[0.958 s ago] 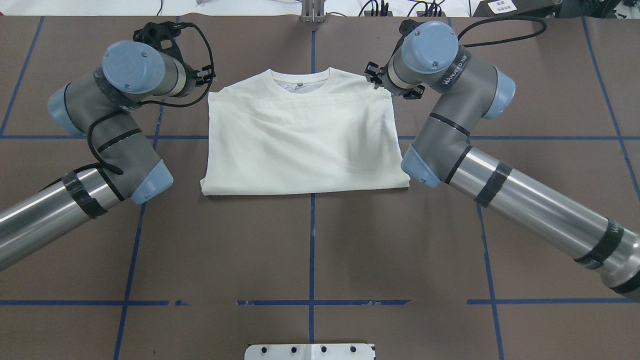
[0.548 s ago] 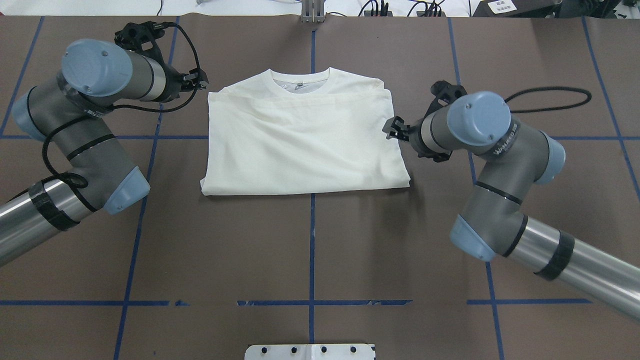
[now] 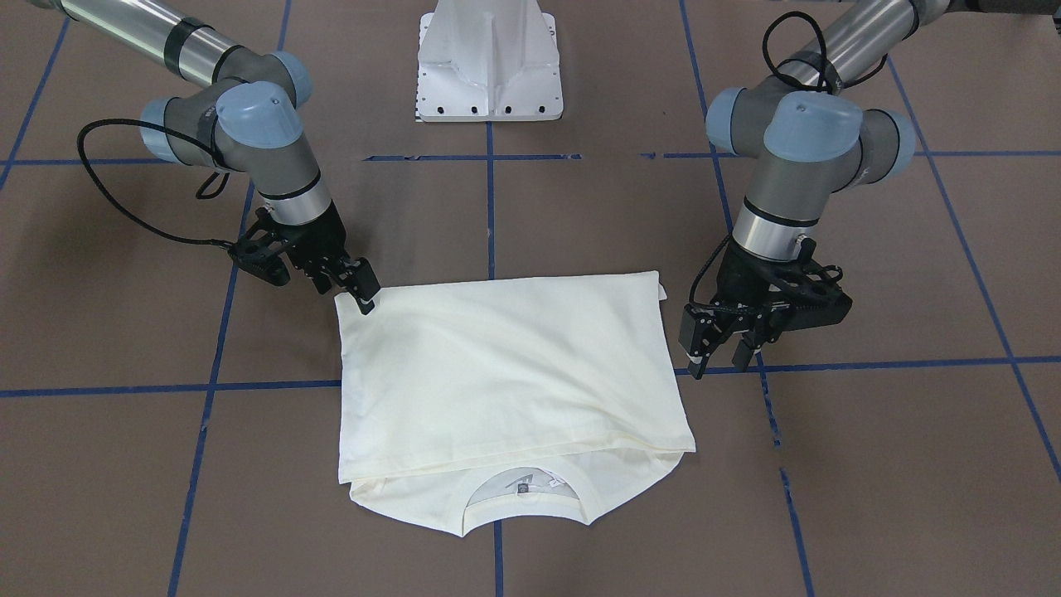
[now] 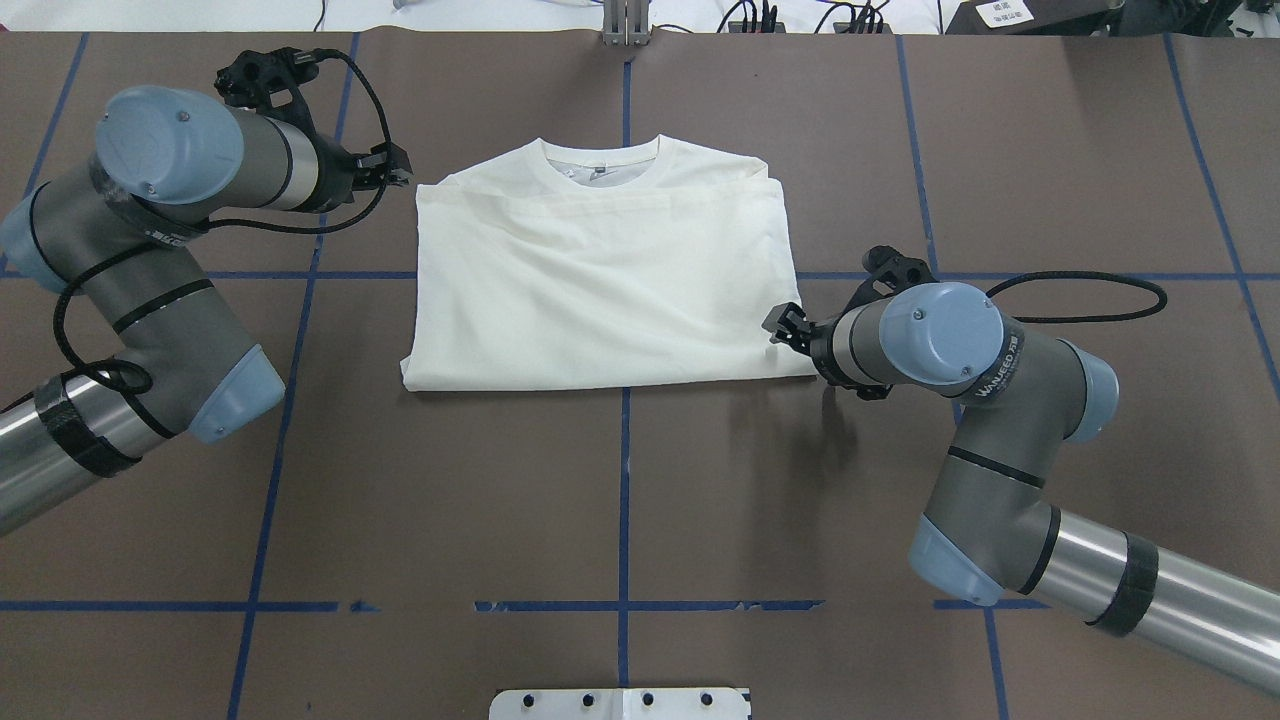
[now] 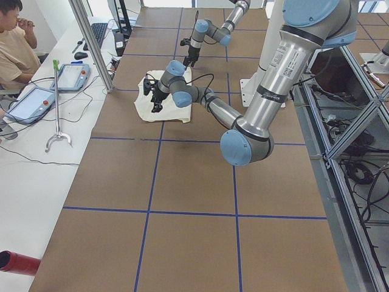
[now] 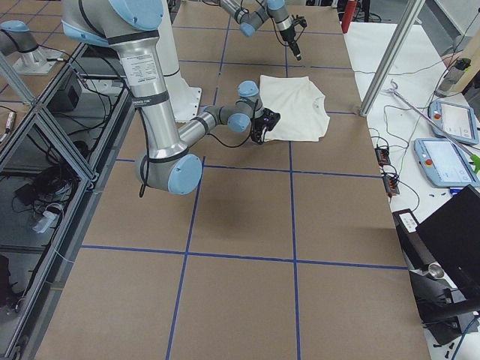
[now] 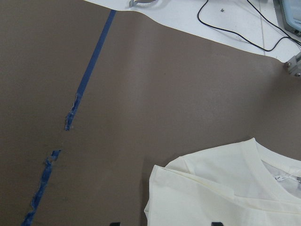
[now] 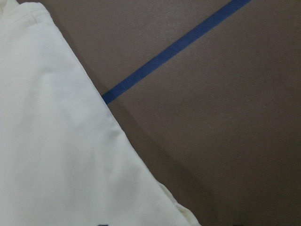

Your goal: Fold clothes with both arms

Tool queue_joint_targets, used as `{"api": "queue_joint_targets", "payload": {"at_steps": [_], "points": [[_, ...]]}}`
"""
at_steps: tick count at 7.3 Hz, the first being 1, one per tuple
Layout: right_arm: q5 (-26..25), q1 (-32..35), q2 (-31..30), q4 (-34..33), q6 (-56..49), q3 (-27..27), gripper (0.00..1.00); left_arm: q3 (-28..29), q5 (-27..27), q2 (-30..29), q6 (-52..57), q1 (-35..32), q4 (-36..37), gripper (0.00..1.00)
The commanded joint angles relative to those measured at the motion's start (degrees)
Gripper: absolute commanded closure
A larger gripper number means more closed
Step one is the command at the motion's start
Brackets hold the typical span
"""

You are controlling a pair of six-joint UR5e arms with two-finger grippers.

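Observation:
The cream-white shirt lies folded on the brown table, plain side up, with its ribbed neck at the far edge; the print is hidden. It also shows in the front-facing view. My left gripper is open and empty just off the shirt's far left corner, and hangs above the table in the front-facing view. My right gripper is open at the shirt's right edge near its near right corner. The right wrist view shows that shirt edge close below.
Blue tape lines grid the brown table cover. The white pedestal base stands at the near edge. A metal post and cables are at the far edge. A grabber stick, tablets and an operator are beyond it.
My right gripper has left the shirt's far right shoulder and moved along its right edge to the near right corner. My left arm has drawn a little further left.

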Motion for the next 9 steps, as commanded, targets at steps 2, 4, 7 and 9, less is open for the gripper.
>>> {"api": "queue_joint_targets", "payload": {"at_steps": [2,4,7,9], "points": [[0.38,-0.14,-0.3,0.08,1.89,0.45,1.0,0.13,0.12,0.74,0.17,0.09,0.1,0.29],[1.87,0.03,-5.01,0.08,1.37,5.86,1.0,0.21,0.12,0.74,-0.01,0.18,0.01,0.29],[7.42,-5.73,-18.02,-0.45,6.68,25.72,1.0,0.13,0.12,0.74,-0.1,0.27,-0.08,0.29],[6.11,-3.42,-16.83,-0.54,7.43,21.57,0.85,0.65,0.12,0.83,0.08,0.27,-0.16,0.29]]}}
